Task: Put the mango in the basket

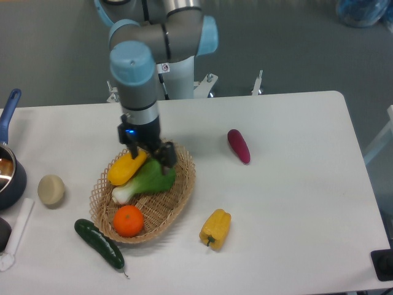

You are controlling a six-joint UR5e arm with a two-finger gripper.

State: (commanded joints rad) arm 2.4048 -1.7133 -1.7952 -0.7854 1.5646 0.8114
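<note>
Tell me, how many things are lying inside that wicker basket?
3: a mango at the upper left by the robot's fingers, a leafy green vegetable across the middle, an orange at the near end. Something small could hide beneath them.
</note>
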